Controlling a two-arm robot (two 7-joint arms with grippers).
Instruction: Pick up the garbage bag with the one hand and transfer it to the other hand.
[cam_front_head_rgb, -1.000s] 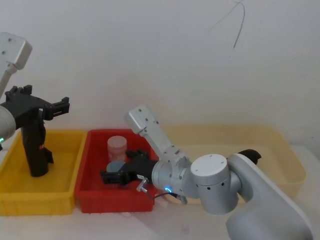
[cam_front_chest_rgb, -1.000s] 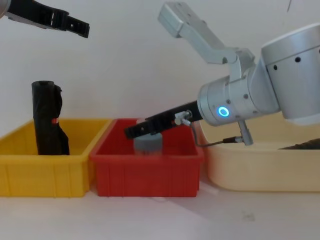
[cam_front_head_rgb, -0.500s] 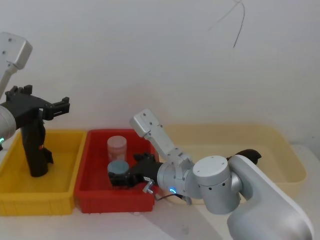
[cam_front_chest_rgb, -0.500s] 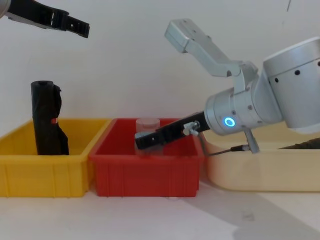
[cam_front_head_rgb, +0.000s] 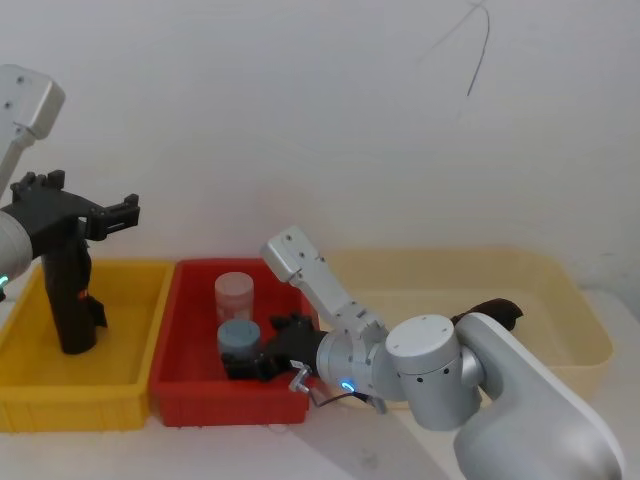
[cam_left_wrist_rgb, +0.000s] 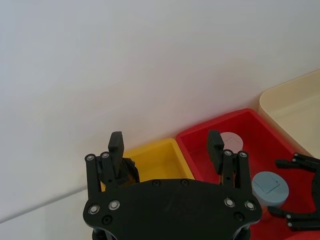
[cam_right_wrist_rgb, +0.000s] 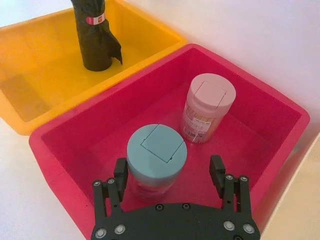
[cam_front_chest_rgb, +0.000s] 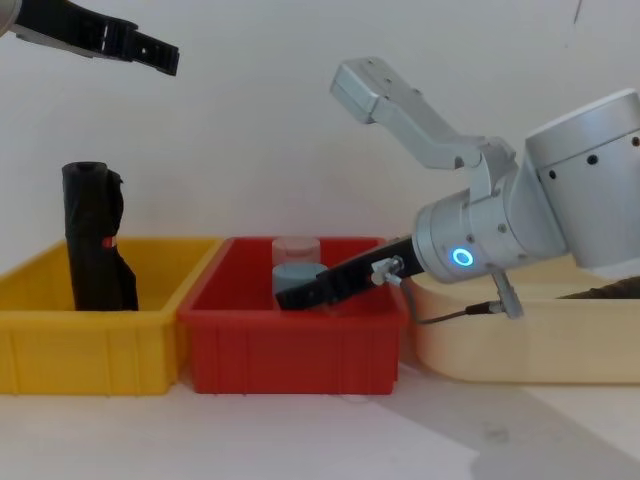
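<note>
The garbage bag (cam_front_head_rgb: 68, 300), a black roll with a small red-and-white sticker, stands upright in the yellow bin (cam_front_head_rgb: 120, 385) at the robot's left, a loose flap showing low on its side in the right wrist view (cam_right_wrist_rgb: 95, 40). In the chest view (cam_front_chest_rgb: 95, 240) its top rises well above the bin's rim. The left gripper (cam_front_head_rgb: 85, 215) hangs in the air above the yellow bin, over the top of the roll and apart from it, its two fingers spread wide with nothing between them; the left wrist view (cam_left_wrist_rgb: 165, 150) shows the same wide gap. The right gripper (cam_right_wrist_rgb: 169, 175) reaches low into the red bin (cam_front_head_rgb: 175, 395) next door, its fingers wide apart, and the blue-lidded jar (cam_right_wrist_rgb: 156, 155) stands just ahead of them, partly within the gap; whether a finger touches the jar cannot be told. A pink-lidded jar (cam_right_wrist_rgb: 207, 107) stands upright just behind the blue one. To the robot's right of the red bin lies a large cream tub (cam_front_head_rgb: 580, 300).
</note>
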